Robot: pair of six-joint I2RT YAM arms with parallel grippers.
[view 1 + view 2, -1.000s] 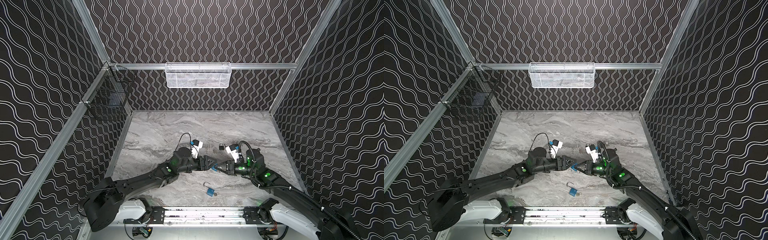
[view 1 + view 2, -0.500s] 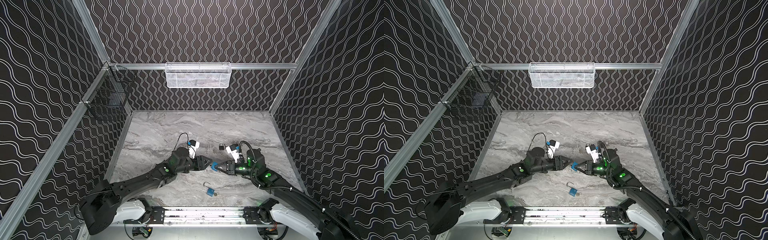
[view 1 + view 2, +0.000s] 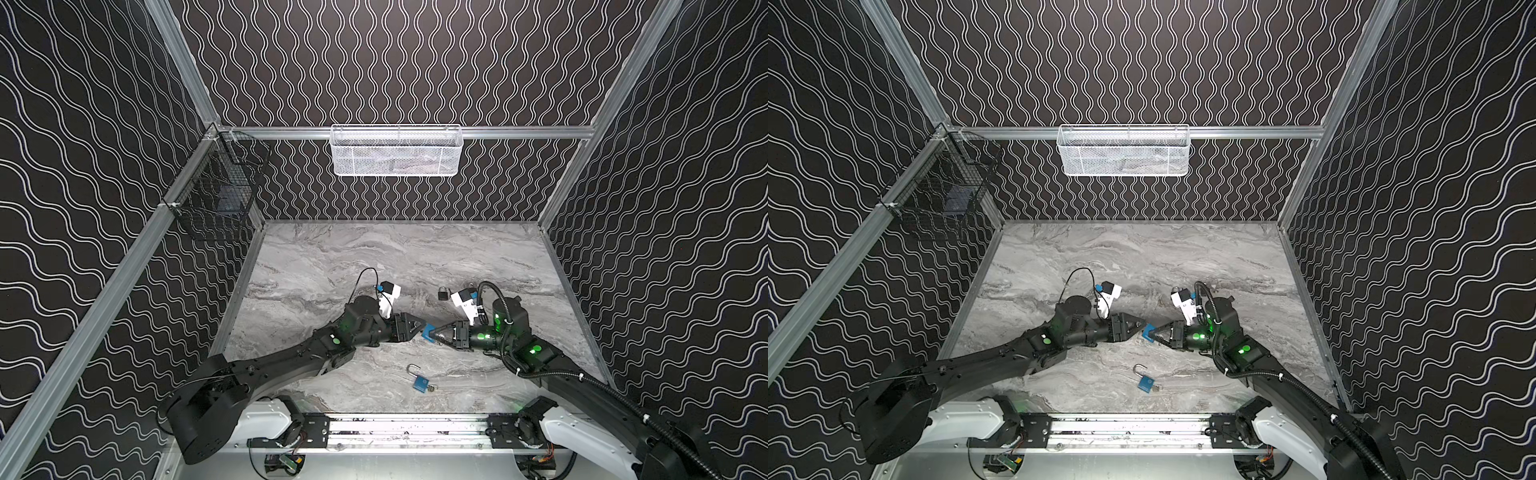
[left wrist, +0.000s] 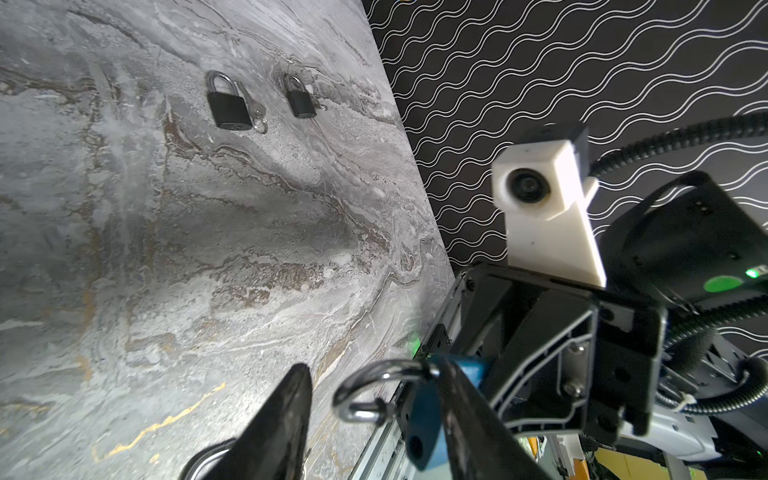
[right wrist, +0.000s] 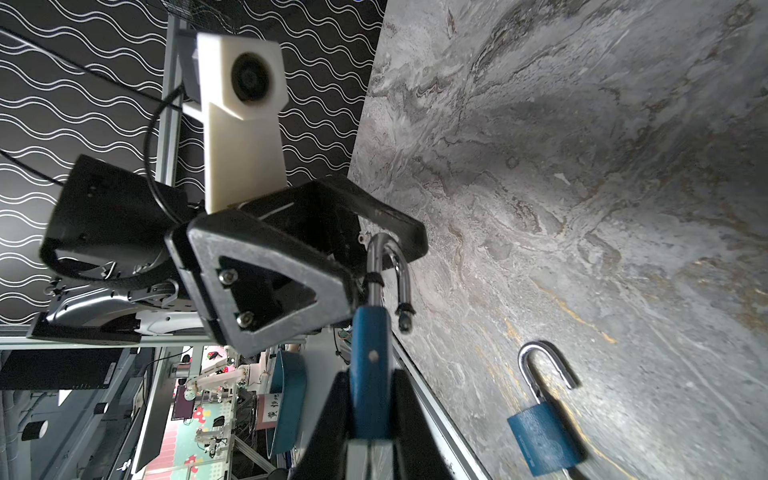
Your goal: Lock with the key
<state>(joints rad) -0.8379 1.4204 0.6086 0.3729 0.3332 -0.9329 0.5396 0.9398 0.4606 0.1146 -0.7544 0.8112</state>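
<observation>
Where seen from above, finds the right gripper [image 3: 433, 333] high over the middle of the marble table [image 3: 374, 257], fingers nearly together and clamped on the body of a blue padlock [image 3: 427, 333]. Confirmed from the right wrist: blue padlock [image 5: 370, 374] pinched flat between the two fingers, silver shackle swung open and pointing away from that wrist. Meets the left gripper [image 3: 419, 326] tip to tip in both top views.

From the left wrist, shows the left gripper [image 4: 374, 370] roughly half open, straddling the open shackle: close against one finger, a sliver of gap at the other. Seemingly not squeezed on the metal, though hard to judge at this angle. Cannot tell whether any key sits in the held lock, with its keyway end buried between the right fingers.

Elsewhere, a second blue padlock [image 3: 419, 382] flat on the table nearer the front rail, shackle open, with a small key [image 3: 432, 388] at its base end. Farther back, a larger black padlock [image 4: 228, 110] with a silver key [image 4: 257, 113] touching it, and just beside these a smaller black padlock [image 4: 301, 102], both shackles closed.

On the back wall, a white mesh basket [image 3: 397, 151]; on the left wall, a black wire basket [image 3: 214, 187].
</observation>
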